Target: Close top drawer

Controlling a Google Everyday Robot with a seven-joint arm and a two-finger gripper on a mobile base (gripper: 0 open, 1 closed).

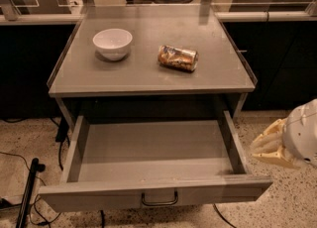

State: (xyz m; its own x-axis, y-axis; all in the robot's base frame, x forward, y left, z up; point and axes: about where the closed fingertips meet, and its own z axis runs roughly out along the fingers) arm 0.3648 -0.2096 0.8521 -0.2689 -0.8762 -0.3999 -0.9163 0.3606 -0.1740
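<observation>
The open top drawer (153, 167) could be jammed askew if pushed off-centre by the lower-right gripper (270, 146), which is shut.

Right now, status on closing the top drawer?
Gripper low right, outside the right wall of the top drawer. Drawer wide open, nothing inside. Nothing visible blocking its travel; white bowl and can sit on the tabletop.

Blurred gripper (265, 146) right of the top drawer (99, 198), its arm (304, 133) cut by the edge
</observation>
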